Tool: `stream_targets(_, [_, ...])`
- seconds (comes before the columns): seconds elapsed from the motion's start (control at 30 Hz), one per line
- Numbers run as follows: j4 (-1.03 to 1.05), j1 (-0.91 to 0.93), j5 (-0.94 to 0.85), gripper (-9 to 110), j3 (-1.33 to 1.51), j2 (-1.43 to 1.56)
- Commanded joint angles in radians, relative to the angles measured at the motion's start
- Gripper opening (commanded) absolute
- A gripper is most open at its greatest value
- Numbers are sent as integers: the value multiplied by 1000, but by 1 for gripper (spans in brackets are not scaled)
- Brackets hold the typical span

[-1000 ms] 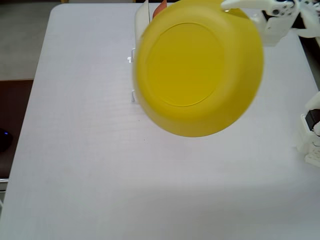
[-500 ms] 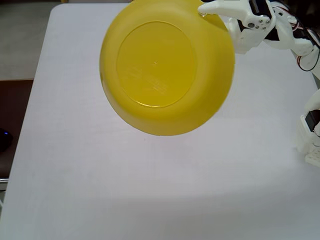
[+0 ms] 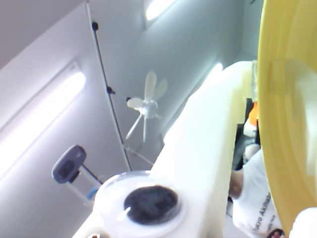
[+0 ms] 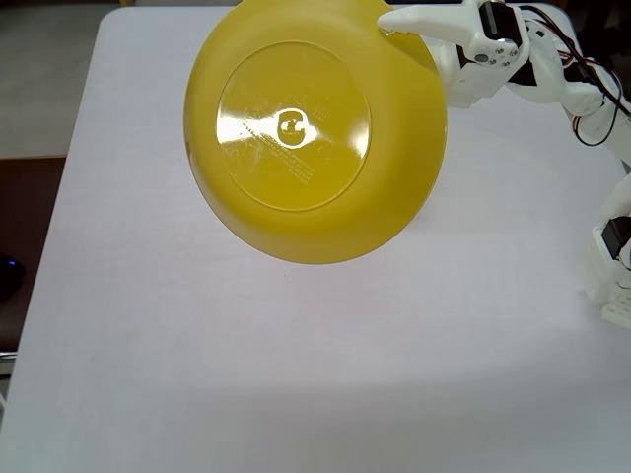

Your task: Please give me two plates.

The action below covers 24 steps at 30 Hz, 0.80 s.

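Observation:
A bright yellow plate [image 4: 315, 128] hangs high above the table in the fixed view, its underside turned to the camera with a glare spot at the centre. My gripper [image 4: 394, 25] is shut on its upper right rim, the white arm reaching in from the right. In the wrist view, which looks up at the ceiling, the yellow plate [image 3: 287, 124] fills the right edge, edge-on. The broad white finger [image 3: 208, 148] lies against it, where my gripper [image 3: 257, 163] pinches the rim.
The white table [image 4: 148, 345] spreads below the plate. The arm's base [image 4: 611, 266] stands at the right edge, and a dark object [image 4: 8, 276] lies off the table's left side. A webcam [image 3: 69, 163] and a ceiling fan [image 3: 146, 106] hang overhead.
The gripper has carried the yellow plate to the left and tilted its underside more squarely to the camera. The white rack visible behind it a second ago is now covered.

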Motion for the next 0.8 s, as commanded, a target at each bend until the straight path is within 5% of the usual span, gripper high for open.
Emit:
stream_targets(0.0, [-31,6,-17,0,-12,23])
stream_targets(0.77, [8,-6,-40,0,-8,34])
